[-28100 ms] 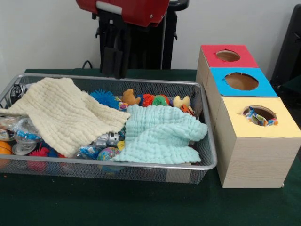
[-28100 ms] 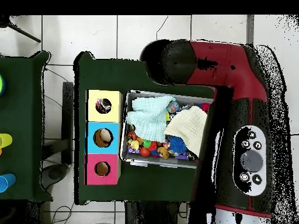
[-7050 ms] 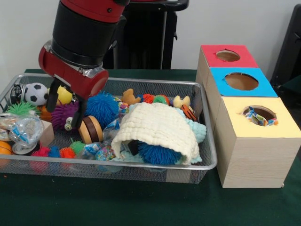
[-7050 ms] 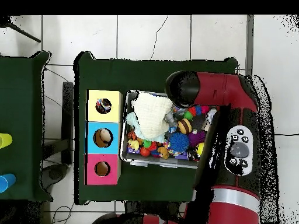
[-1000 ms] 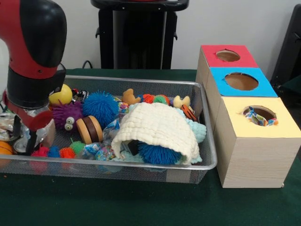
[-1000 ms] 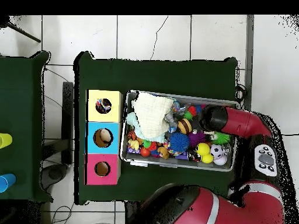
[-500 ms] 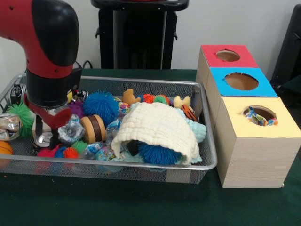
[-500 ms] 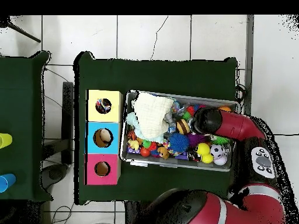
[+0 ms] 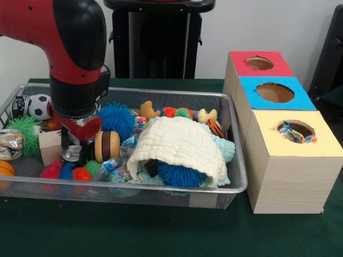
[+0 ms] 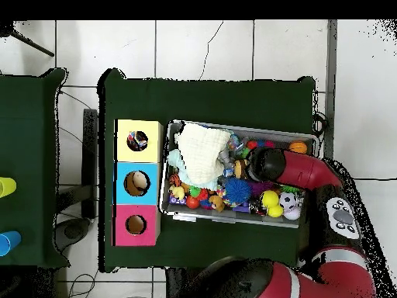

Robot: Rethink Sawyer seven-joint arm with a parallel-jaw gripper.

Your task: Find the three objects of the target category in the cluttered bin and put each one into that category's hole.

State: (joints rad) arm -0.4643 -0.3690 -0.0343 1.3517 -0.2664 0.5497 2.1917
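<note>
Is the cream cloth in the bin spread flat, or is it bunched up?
Bunched up. The cream cloth sits as a domed heap at the wire bin's box-side end, draped over a blue spiky ball.

Table, dark green cloth cover. Tiled floor, pale, at 12 o'clock overhead. Second green table at 9 o'clock, bearing yellow cup and blue cup. White wall behind.
</note>
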